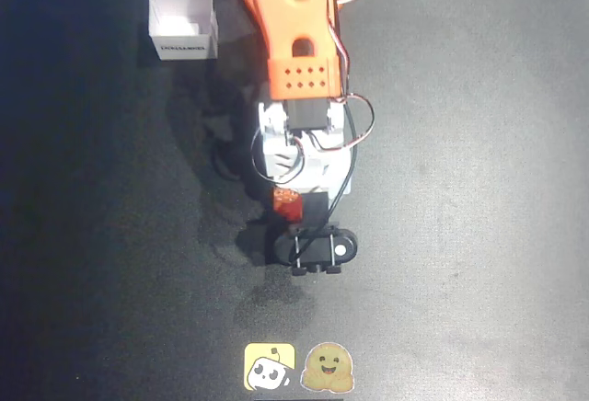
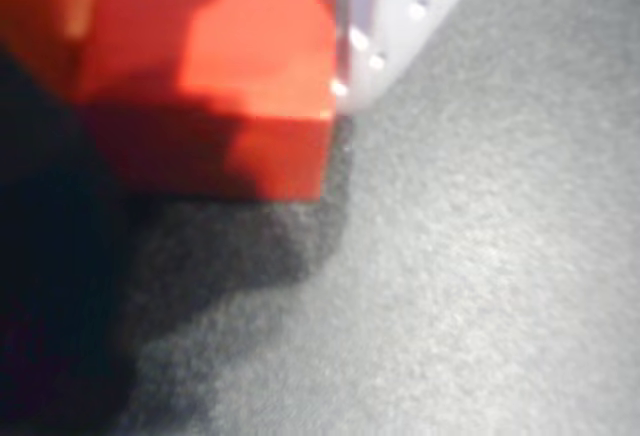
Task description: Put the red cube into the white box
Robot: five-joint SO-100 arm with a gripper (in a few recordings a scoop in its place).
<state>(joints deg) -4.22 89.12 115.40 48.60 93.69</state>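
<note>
Overhead view: my claw (image 1: 293,200) sits just below the centre of the frame, reaching down the picture from my orange arm (image 1: 293,24) at the top centre. The red cube (image 1: 286,205) shows at the claw's tip, partly covered by my white wrist housing (image 1: 304,148) above it and touching a black camera mount (image 1: 313,245) below it.

Wrist view: the red cube (image 2: 215,86) fills the upper left of the frame, with a pale finger (image 2: 400,6) pressed against its right face. The cube's lower edge lies at the dark surface (image 2: 470,276), casting a shadow toward the lower left. The other side of the cube is hidden by a dark blurred mass at the left edge, so I cannot tell whether my claw is clamped on the cube or merely set beside it.

The white box (image 1: 183,24) stands in the upper left of the overhead frame, upright, open top showing, dark label on its lower wall, well apart from the cube.

Two stickers (image 1: 299,368) lie at the bottom centre.
</note>
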